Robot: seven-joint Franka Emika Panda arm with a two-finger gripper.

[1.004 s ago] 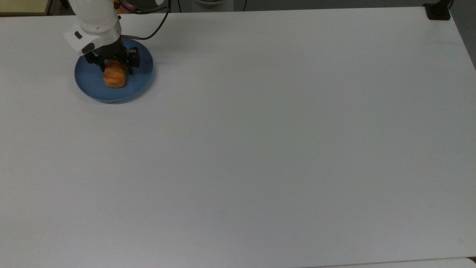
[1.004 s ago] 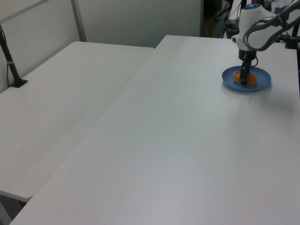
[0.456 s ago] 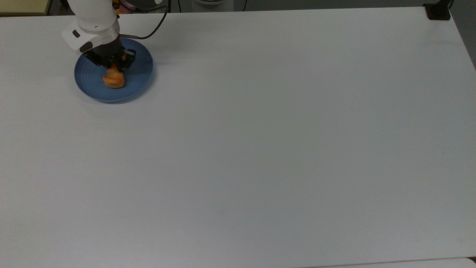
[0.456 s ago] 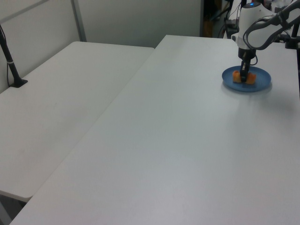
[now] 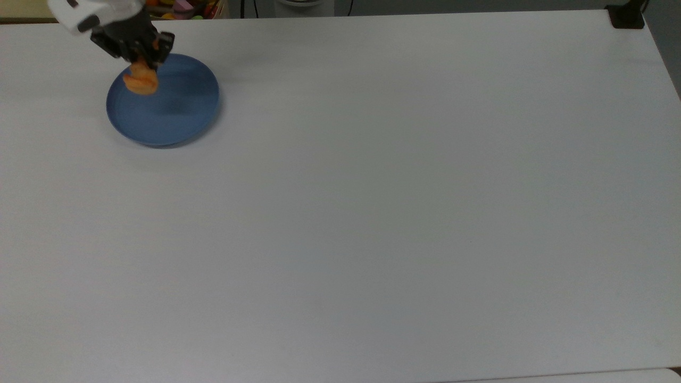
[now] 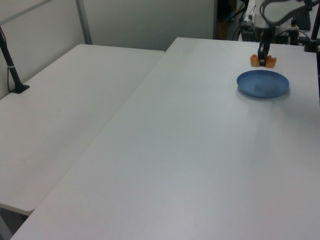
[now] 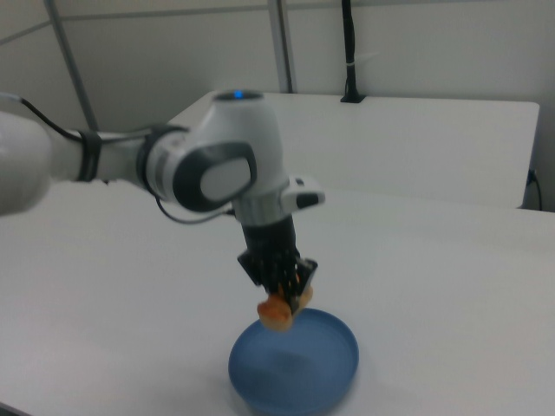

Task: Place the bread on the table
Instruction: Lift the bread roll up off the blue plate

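Observation:
The golden-orange bread [image 5: 141,81] [image 6: 262,61] [image 7: 277,314] hangs in the air above the blue plate [image 5: 170,114] [image 6: 263,84] [image 7: 295,368], which holds nothing. My gripper [image 5: 142,63] [image 6: 262,59] [image 7: 284,296] is shut on the bread's upper part, black fingers pointing down. In the top view the bread sits over the plate's upper left rim. The white table [image 5: 372,213] [image 6: 190,150] [image 7: 434,251] stretches wide around the plate.
A second white table [image 6: 60,110] adjoins in the left view's left, with a black post [image 6: 12,70] clamped on it. A black clamp [image 5: 628,16] sits at the top view's upper right corner. Colourful items [image 5: 186,6] lie beyond the table's far edge.
The gripper closed on the bread and lifted it off the plate, moving up and toward the top view's upper left. The plate stayed put.

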